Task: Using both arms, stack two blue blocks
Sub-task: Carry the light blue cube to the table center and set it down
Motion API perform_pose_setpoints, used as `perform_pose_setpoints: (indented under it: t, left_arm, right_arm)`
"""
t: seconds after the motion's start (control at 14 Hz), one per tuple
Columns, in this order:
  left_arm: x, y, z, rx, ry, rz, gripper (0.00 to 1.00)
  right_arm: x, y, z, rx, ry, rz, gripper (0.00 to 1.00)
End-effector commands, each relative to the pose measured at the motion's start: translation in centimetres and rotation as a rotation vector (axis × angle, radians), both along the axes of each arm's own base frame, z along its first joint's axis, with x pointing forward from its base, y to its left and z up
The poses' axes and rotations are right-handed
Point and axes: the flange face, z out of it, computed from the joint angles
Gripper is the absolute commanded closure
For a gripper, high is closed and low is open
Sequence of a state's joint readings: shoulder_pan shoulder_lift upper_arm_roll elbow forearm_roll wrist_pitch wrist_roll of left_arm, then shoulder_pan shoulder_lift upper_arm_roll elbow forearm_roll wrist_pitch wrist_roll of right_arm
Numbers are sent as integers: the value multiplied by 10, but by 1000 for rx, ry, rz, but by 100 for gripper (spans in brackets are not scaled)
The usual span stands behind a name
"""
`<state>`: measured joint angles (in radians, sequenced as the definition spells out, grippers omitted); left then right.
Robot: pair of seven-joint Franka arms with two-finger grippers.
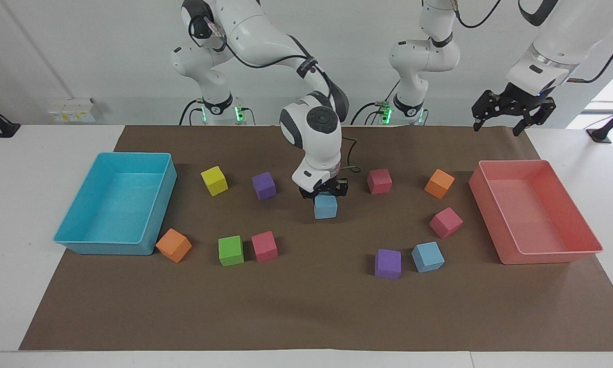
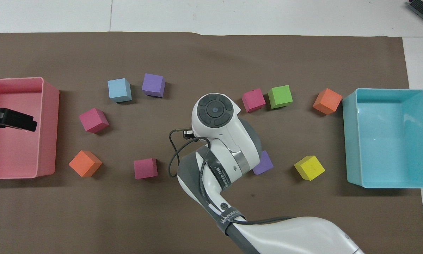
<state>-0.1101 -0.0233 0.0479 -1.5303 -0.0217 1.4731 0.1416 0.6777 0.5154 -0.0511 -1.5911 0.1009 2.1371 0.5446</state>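
Observation:
My right gripper is shut on a light blue block and holds it just above the brown mat at mid-table; in the overhead view the right arm hides this block. The second blue block rests on the mat toward the left arm's end, beside a purple cube; it also shows in the overhead view. My left gripper is open and empty and waits in the air near the pink tray.
A cyan tray stands at the right arm's end. Loose cubes lie around: yellow, two purple, green, pink, two orange, two magenta.

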Motion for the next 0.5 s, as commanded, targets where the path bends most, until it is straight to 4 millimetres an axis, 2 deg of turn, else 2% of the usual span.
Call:
perform_pose_setpoints:
  t: [0.0,0.28,0.43]
  left_arm:
    - [-2,4,7,-5,-2,-1,0]
    - [-2,4,7,-5,-2,-1,0]
    - [-2,4,7,-5,-2,-1,0]
  right_arm:
    - [7,8,-14,8,-17,-9,100]
    - [8,7,-19,25,-20,-23,100]
    - [6,2,-27,13,-4,-29,100]
